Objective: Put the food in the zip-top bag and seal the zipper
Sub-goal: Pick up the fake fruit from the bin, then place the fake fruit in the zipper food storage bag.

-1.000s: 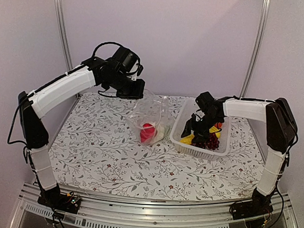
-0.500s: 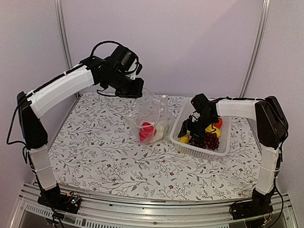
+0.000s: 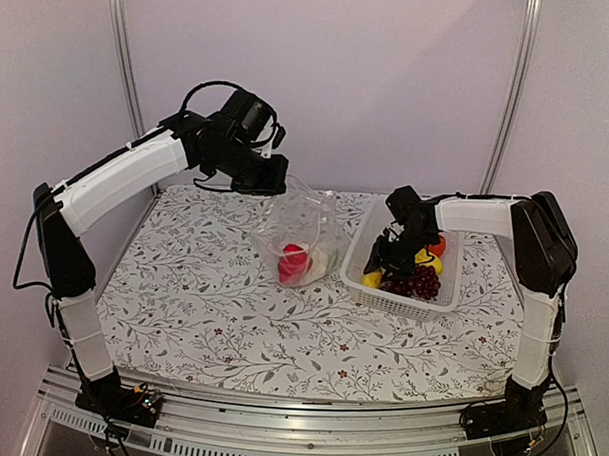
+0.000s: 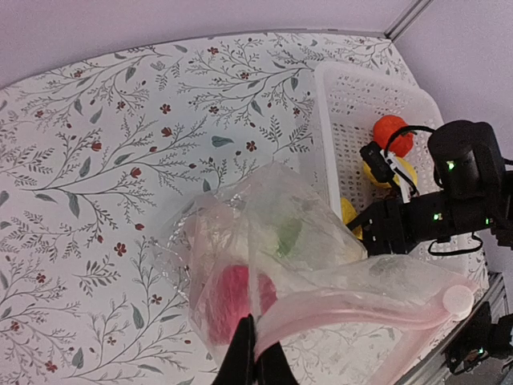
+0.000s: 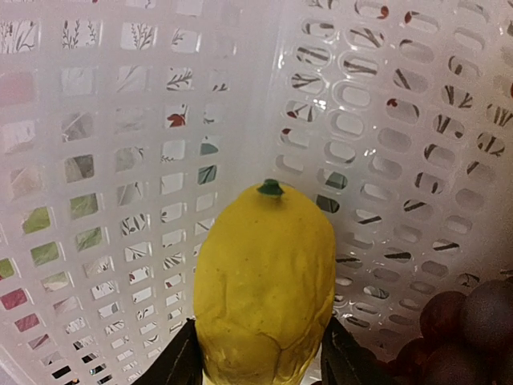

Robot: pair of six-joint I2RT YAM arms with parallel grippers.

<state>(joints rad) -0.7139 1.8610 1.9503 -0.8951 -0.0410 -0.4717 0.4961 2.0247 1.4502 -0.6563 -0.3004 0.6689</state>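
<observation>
Your right claw (image 5: pixel 263 365) clasps a lemon (image 5: pixel 264 273), base cut off, in the basket (image 5: pixel 120 120) corner by half-seen grapes (image 5: pixel 473 321); left claw (image 4: pixel 255 361) pinches the bag (image 4: pixel 288 241).

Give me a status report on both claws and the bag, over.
Left claw shut on mouth of clear crinkly plastic zip-top bag. Right claw gripping yellow toy lemon inside white perforated plastic basket. Red toy pepper bagged. Nothing blocking.

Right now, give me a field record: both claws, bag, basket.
left claw: shut on the mouth edge of the clear crinkly zip-top bag, holding it up
right claw: closed around the yellow toy lemon inside the white perforated plastic basket
bag contents: red toy pepper, pale piece
also in basket: dark purple grape bunch, small orange round fruit
</observation>
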